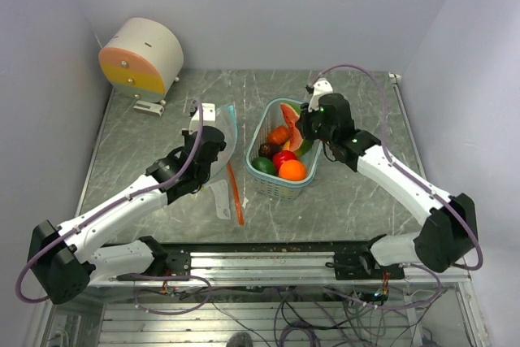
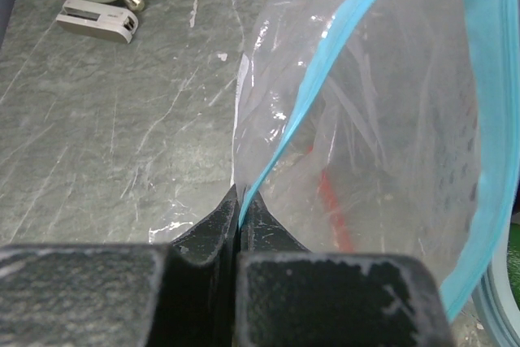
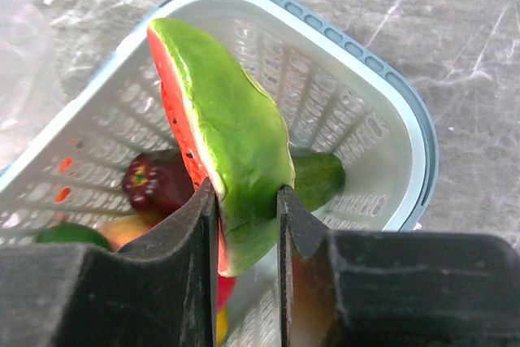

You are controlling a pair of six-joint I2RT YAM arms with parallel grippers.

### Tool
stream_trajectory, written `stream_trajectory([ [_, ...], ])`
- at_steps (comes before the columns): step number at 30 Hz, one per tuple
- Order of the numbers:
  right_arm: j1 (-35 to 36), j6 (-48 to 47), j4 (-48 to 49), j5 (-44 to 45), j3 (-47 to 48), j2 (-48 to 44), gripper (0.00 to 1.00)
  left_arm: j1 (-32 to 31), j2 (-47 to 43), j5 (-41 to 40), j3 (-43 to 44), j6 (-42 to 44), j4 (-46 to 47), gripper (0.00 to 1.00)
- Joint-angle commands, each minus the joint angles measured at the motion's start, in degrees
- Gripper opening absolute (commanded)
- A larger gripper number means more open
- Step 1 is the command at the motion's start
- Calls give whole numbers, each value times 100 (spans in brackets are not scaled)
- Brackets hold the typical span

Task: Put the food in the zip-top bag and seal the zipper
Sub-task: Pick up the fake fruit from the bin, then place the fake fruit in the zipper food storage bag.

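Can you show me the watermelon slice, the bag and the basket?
watermelon slice (image 3: pixel 231 144), right wrist view, on its green rind.
zip-top bag (image 2: pixel 390 119), left wrist view, on its clear side.
basket (image 3: pixel 357 136), right wrist view, on its perforated wall.

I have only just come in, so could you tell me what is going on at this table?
The left claw is shut on the edge of the zip-top bag, holding it up off the table. The right claw grips a toy watermelon slice just above the teal basket, where the other toy fruits lie. No food shows in the bag, and its zipper is open.
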Motion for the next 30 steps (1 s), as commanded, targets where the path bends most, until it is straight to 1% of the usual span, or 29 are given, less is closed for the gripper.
stream_trajectory([
  [1,-5,126,46,-363,-103,-448,0,-46,209,73,193,-58,97,7],
  [7,21,338,364,-1361,-189,-1124,0,-46,436,217,255,-47,342,7],
  [10,81,738,895,-1876,-327,-1397,0,-46,508,305,316,-92,446,7],
  [13,239,1310,1588,-2064,-607,-1530,0,-42,471,530,357,-209,586,7],
  [16,472,1800,2334,-2009,-809,-1539,0,-45,336,750,305,-355,766,7],
  [19,876,2043,3010,-1728,-908,-1474,0,-46,185,871,148,-487,958,7],
  [22,1373,1893,3437,-1233,-878,-1290,0,-43,51,941,-48,-614,1166,7],
  [24,1572,1816,3692,-1096,-850,-1140,0,-39,-20,984,-161,-671,1243,7],
  [30,1785,1753,4127,-768,-918,-916,0,-38,-84,984,-216,-729,1188,7],
])
